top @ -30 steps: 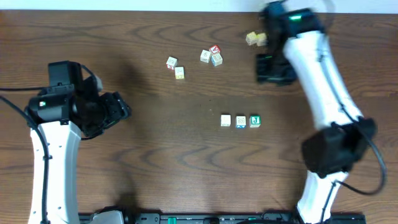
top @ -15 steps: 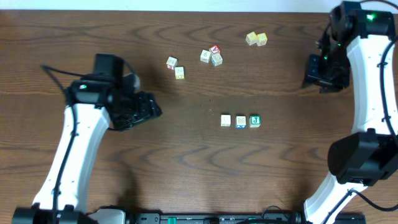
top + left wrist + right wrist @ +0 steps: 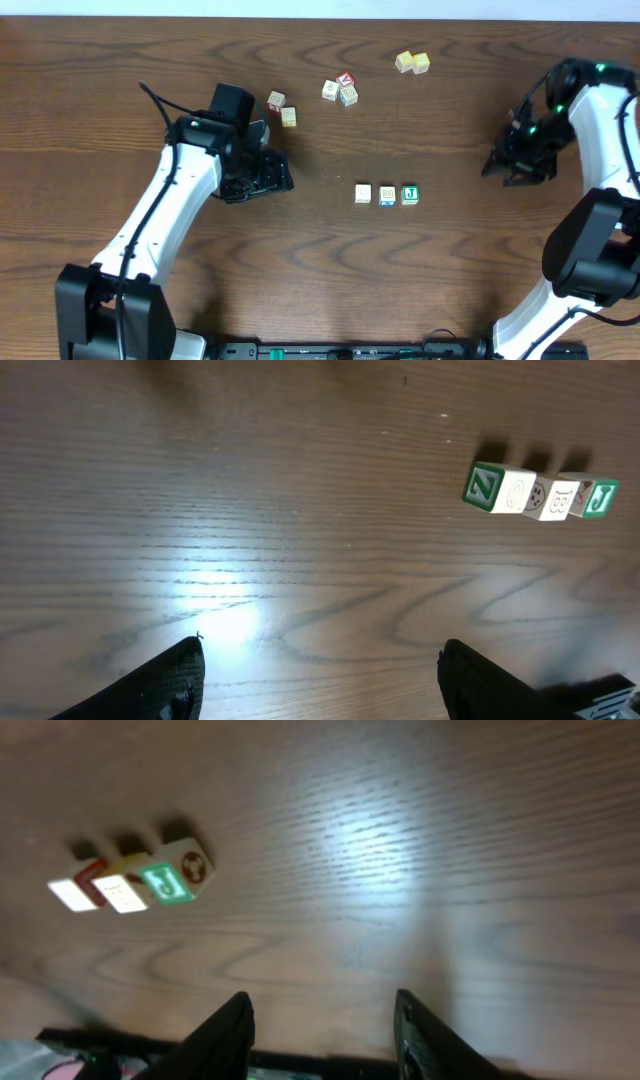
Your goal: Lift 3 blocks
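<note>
Three blocks (image 3: 387,194) rest in a row on the worktop (image 3: 330,290), none lifted yet. Left hand (image 3: 320,695) and right hand (image 3: 320,1020) are both spread, empty, well away.

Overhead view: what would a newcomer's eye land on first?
A tight row of three blocks sits at centre, green J at its right end. On either side, left fingers and right fingers hang open, touching no block. More cubes lie scattered toward the far edge.
</note>
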You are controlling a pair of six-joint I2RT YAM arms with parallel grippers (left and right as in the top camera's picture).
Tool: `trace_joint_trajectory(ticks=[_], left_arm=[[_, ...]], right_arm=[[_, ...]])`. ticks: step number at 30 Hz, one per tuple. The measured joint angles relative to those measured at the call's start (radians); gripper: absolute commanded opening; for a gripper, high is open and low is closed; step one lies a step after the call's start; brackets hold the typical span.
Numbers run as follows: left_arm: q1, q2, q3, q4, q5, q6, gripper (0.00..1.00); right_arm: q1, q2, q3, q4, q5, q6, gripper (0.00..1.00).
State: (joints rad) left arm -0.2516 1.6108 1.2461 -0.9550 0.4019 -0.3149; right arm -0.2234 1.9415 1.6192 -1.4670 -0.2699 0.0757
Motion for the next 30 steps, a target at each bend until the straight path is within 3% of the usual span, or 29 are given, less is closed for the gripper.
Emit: trace_joint_trajectory(ticks=[4,7,17,20,25,28,30], left_arm=[[-0.002,0.011,0.000,0.021,0.004,-0.008,0.63],[-0.007,0.022,0.000,0.026,0.003,-0.018,0.51],[-0.084,0.074,0.000,0.063,0.005,-0.026,0.38],[-0.087,0.091,0.000,0.066,0.008,-0.022,0.22],[-0.087,0.121,0.000,0.070,0.008,-0.026,0.19],[-0.090,0.132,0.000,0.070,0.008,-0.026,0.07],[-0.094,0.132,0.000,0.072,0.008,-0.026,0.08]], right_arm=[[0.000,-0.060,-0.134,0.102,-0.032,-0.009,0.25],[0.000,-0.098,-0.218,0.178,-0.066,-0.016,0.02],[0.051,-0.103,-0.444,0.477,-0.226,-0.013,0.01],[0.080,-0.103,-0.463,0.507,-0.235,-0.008,0.01],[0.111,-0.103,-0.465,0.532,-0.178,0.058,0.01],[0.121,-0.103,-0.465,0.545,-0.142,0.098,0.01],[0.123,-0.103,-0.465,0.549,-0.133,0.108,0.01]])
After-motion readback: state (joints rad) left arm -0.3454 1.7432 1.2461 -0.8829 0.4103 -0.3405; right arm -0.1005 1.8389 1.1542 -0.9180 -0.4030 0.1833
